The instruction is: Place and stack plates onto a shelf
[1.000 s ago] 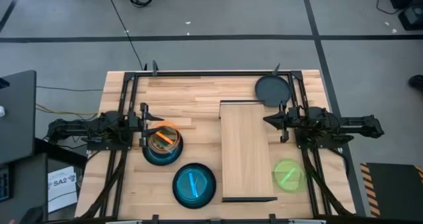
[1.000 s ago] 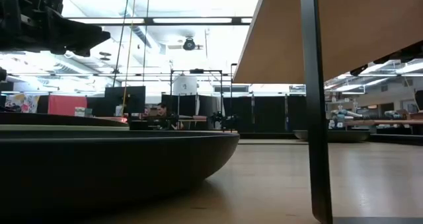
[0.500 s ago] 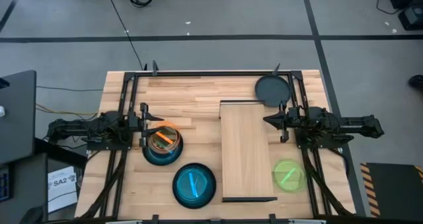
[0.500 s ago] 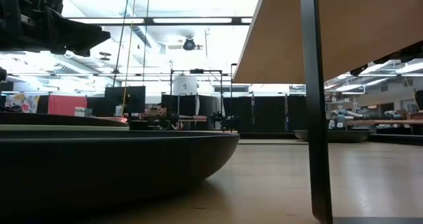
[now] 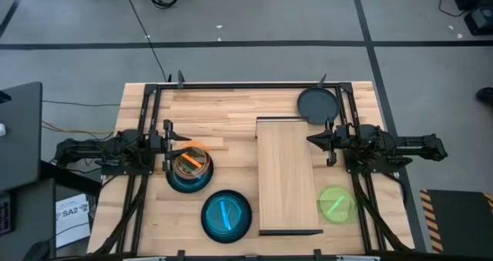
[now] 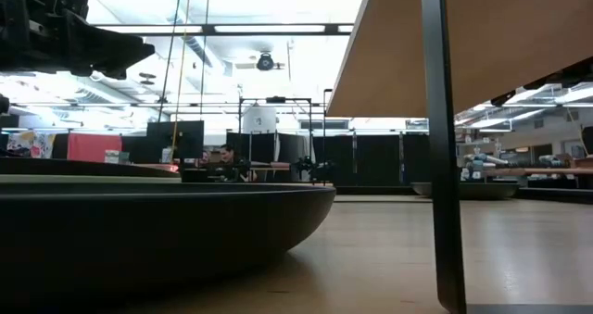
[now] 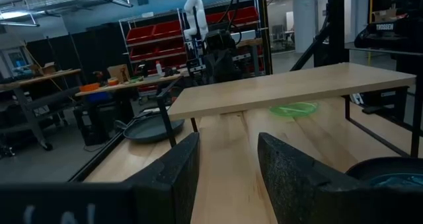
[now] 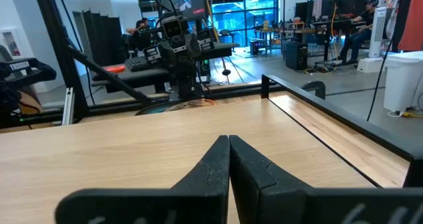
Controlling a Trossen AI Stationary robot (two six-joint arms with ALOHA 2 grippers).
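The shelf [image 5: 289,175] stands raised on dark legs at the table's middle, its top bare. The left gripper [image 5: 165,148] hovers with fingers spread, holding nothing, beside the orange plate [image 5: 192,159] stacked on a teal-blue plate [image 5: 188,181]. The right gripper [image 5: 313,141] hovers clenched and empty at the shelf's right edge, between the black plate [image 5: 317,103] and the lime-green plate [image 5: 336,202]. A 2nd teal-blue plate [image 5: 226,215] lies near the front edge.

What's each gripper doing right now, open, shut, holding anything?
Left gripper: open, empty, above the orange plate.
Right gripper: shut, empty, beside the shelf.
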